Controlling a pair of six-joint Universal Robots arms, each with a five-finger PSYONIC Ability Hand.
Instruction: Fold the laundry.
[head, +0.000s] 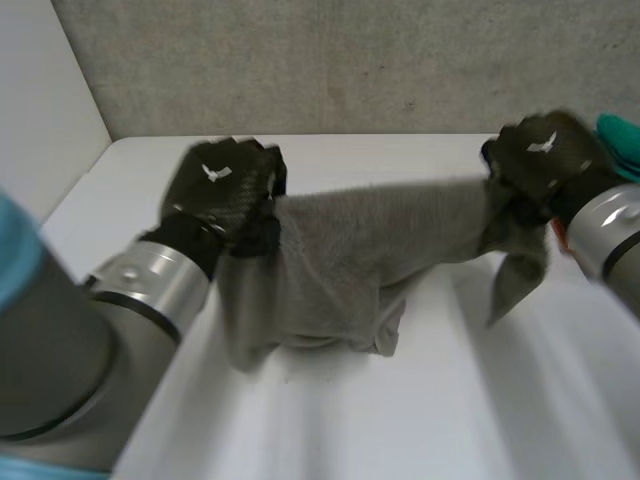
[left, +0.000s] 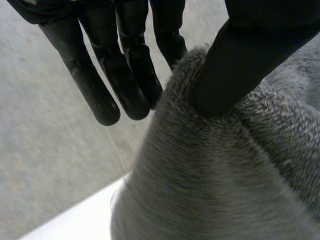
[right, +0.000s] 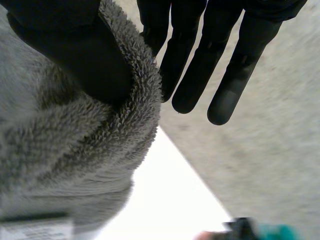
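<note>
A grey fleece cloth (head: 360, 250) hangs stretched between my two hands above the white table (head: 400, 430), its lower part hanging clear of the tabletop. My left hand (head: 222, 185) grips the cloth's left upper end. In the left wrist view the thumb (left: 235, 65) pinches the fleece (left: 210, 190) against a finger, while the other fingers stay straight. My right hand (head: 545, 150) holds the right upper end, from which a flap dangles. In the right wrist view its thumb (right: 75, 50) clamps the fleece edge (right: 60, 150), and a white label shows low on the cloth.
A teal object (head: 620, 140) lies at the table's far right, behind my right hand, also seen past the cloth (right: 270, 232). A concrete wall (head: 350, 60) closes the back. A white side panel (head: 40, 120) stands at the left.
</note>
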